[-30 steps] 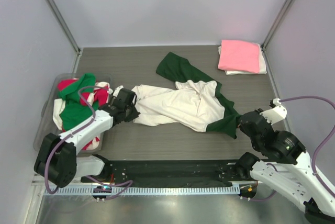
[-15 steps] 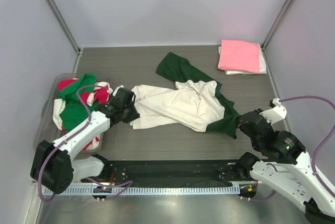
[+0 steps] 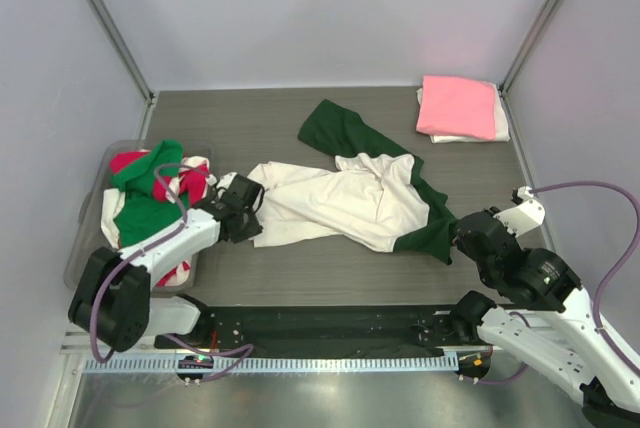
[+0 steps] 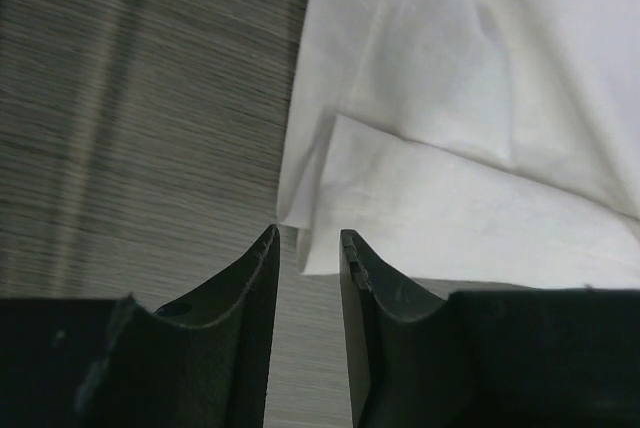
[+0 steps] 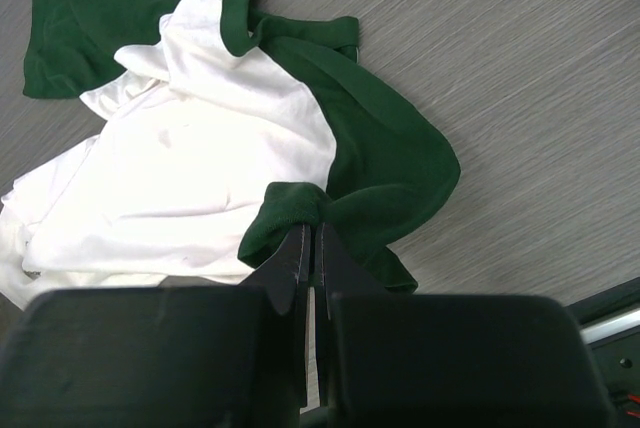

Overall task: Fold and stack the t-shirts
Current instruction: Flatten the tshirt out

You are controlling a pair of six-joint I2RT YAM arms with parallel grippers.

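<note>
Top view, cream-and-green t-shirt sprawled unfolded at the middle of the table, left wrist view, left gripper slightly parted, holding nothing, just short of the cream corner, right wrist view, right gripper pinched onto the shirt's bunched green edge.

Left arm: extends from its base at the near left, forward and inward; forearm low and slanting toward the middle of the table.
Left gripper: fingers parted, with a narrow gap between the two dark tips; held low, close to the surface.
Right arm: bent at the near right, white links folded back on themselves — wrist turned inward and forward.
Right gripper: fingers drawn almost together, leaving only a thin slit; the tips pinch a bunched green fold of the t-shirt.
Spacing: the two grippers are well apart, one at each side.
</note>
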